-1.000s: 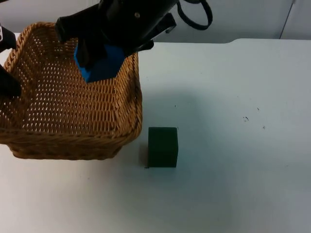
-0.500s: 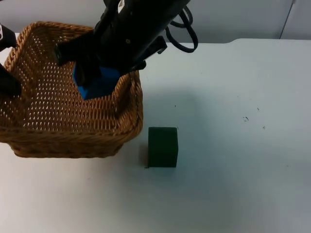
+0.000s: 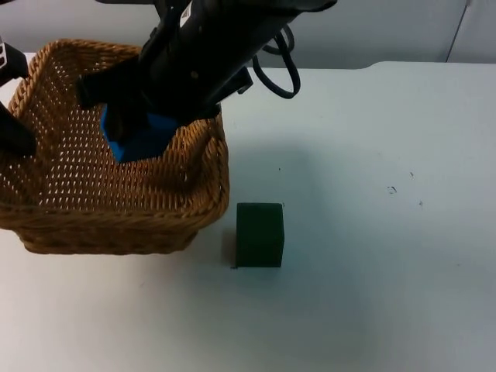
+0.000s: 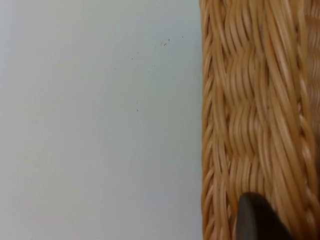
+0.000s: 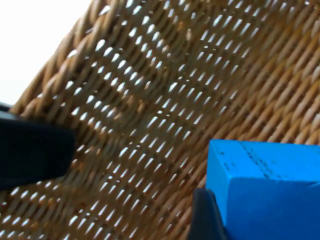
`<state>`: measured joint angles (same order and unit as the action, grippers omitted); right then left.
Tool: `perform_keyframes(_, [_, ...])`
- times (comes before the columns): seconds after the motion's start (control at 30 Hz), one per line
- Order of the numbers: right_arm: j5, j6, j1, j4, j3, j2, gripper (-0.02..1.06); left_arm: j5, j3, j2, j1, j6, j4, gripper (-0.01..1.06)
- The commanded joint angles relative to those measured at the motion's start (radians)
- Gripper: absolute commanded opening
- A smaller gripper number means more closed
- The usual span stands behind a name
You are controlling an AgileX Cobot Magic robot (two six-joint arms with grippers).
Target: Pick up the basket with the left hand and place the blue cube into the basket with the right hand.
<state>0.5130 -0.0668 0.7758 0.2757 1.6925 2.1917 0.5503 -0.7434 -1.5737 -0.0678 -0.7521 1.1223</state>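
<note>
A woven wicker basket hangs at the left of the table, and my left gripper is shut on its left rim. The left wrist view has the basket's rim running beside a black fingertip. My right gripper reaches in from above and is shut on the blue cube, which hangs inside the basket above its floor. In the right wrist view the blue cube sits between the fingers over the basket's weave.
A dark green cube stands on the white table just right of the basket's front corner. Open table spreads to the right and front. The grey partition wall runs along the back.
My right gripper has carried the blue cube to the left and lower into the basket. The basket and the left gripper have stayed almost still.
</note>
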Motion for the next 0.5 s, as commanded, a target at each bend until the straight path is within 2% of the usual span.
perform_keyframes(0.0, [-0.018, -0.028, 0.004, 0.023, 0.011, 0.001, 0.30, 0.013, 0.003, 0.003, 0.000, 0.001, 0.025, 0.00])
perform_keyframes(0.03, [-0.018, -0.030, 0.004, 0.021, 0.011, 0.001, 0.37, 0.013, 0.003, 0.003, 0.000, 0.001, 0.025, 0.00])
perform_keyframes(0.23, [-0.016, -0.030, 0.004, 0.018, 0.011, 0.001, 0.47, 0.013, 0.003, 0.003, 0.000, 0.001, 0.027, 0.00])
perform_keyframes(0.33, [-0.006, -0.030, 0.004, 0.018, 0.011, 0.001, 0.58, 0.013, 0.003, 0.003, 0.000, 0.001, 0.027, 0.00])
perform_keyframes(0.37, [-0.006, -0.030, 0.004, 0.018, 0.011, 0.001, 0.58, 0.013, 0.003, 0.003, 0.000, 0.001, 0.027, 0.00])
perform_keyframes(0.47, [0.005, -0.030, 0.004, 0.018, 0.011, 0.001, 0.81, 0.013, 0.003, 0.003, 0.000, 0.001, 0.027, 0.00])
